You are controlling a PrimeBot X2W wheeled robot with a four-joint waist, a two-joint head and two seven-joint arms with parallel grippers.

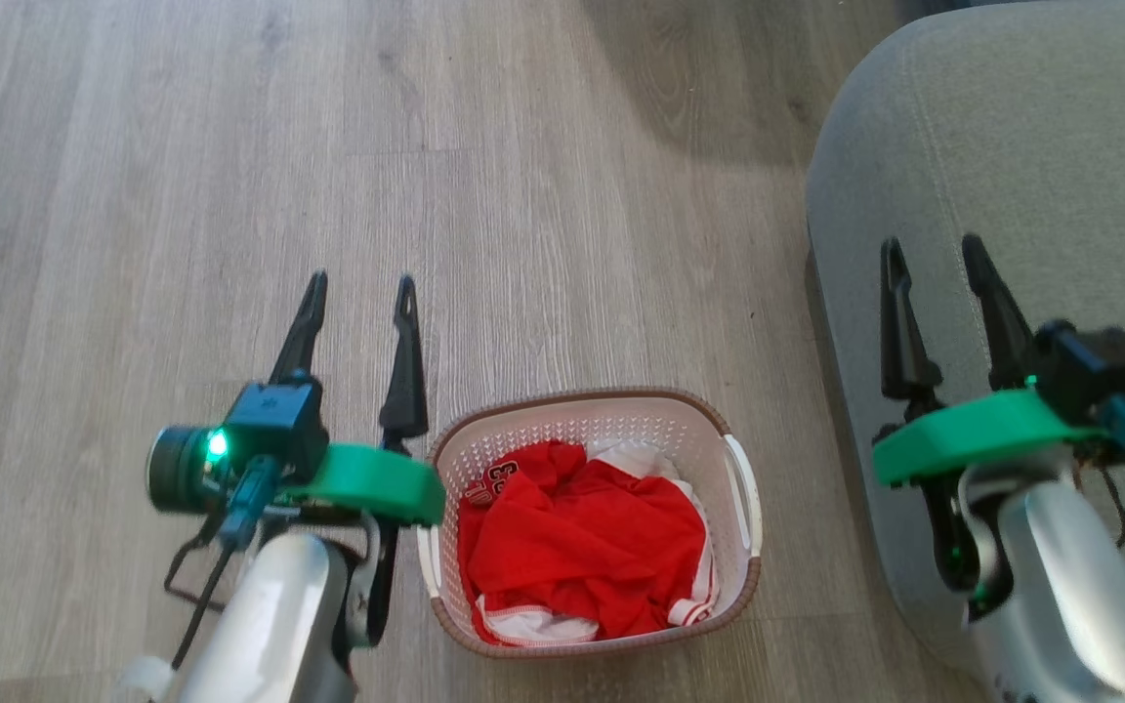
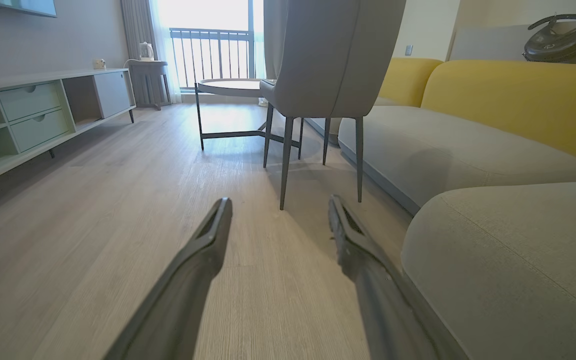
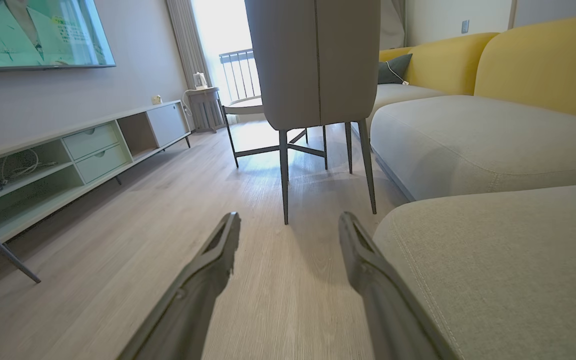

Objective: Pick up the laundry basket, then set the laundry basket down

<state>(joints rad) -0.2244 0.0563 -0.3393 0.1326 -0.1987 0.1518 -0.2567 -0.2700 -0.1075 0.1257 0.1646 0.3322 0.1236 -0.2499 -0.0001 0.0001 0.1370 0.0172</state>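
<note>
I see the brown-rimmed white perforated plastic laundry basket (image 1: 621, 425) between my left gripper (image 1: 361, 281) and right gripper (image 1: 930, 242), both spread wide, empty.

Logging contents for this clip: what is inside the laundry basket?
Crumpled red clothes with white trim fill the laundry basket; its floor and anything beneath the clothes are covered.

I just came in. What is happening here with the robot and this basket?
The laundry basket stands on the wooden floor between the robot's two arms, with red and white clothes inside. The left gripper is open beside the basket's left side. The right gripper is open over the grey sofa seat. Neither one holds the basket.
</note>
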